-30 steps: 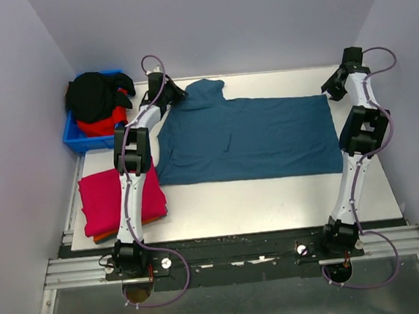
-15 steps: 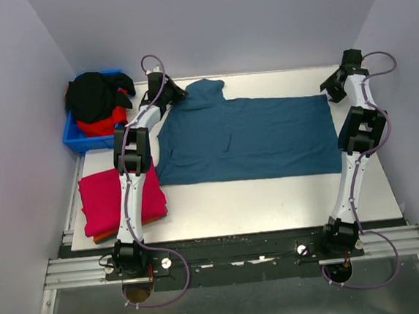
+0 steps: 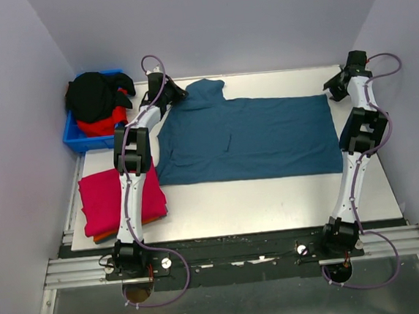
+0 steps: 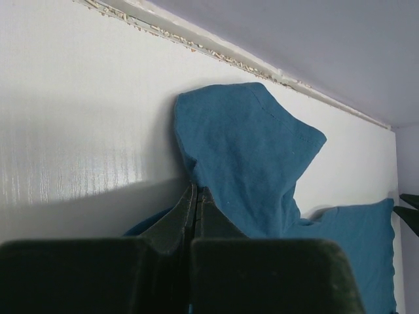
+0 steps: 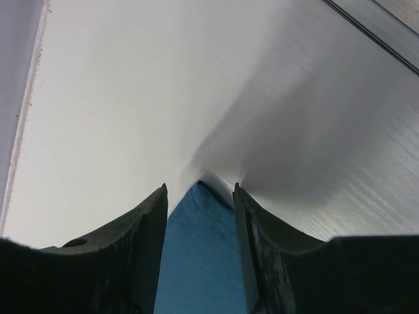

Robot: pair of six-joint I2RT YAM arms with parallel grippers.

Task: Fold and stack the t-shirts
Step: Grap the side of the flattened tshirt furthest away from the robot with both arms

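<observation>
A large teal-blue t-shirt [image 3: 248, 139] lies spread flat across the back of the table. One sleeve of this t-shirt [image 4: 249, 144] points toward the rear edge. My left gripper [image 3: 177, 95] is at the shirt's back-left shoulder; in the left wrist view its jaws [image 4: 196, 193] are shut on the cloth edge at the sleeve's base. My right gripper [image 3: 333, 87] hovers at the shirt's back-right corner. It stands open [image 5: 200, 190], and the blue corner [image 5: 196, 261] lies between its fingers. A folded crimson-pink t-shirt [image 3: 99, 196] rests on an orange one [image 3: 103, 238] at front left.
A bright-blue plastic bin [image 3: 72, 139] stands on the table's back-left corner, holding bunched black [image 3: 90, 97] and red [image 3: 100, 126] shirts. Walls close in on the left, back and right. The table's rear edge [image 4: 216, 55] runs just beyond the sleeve.
The right wrist has shifted slightly rightward toward the back-right corner, its jaws staying apart. The left arm and the shirt have not moved.
</observation>
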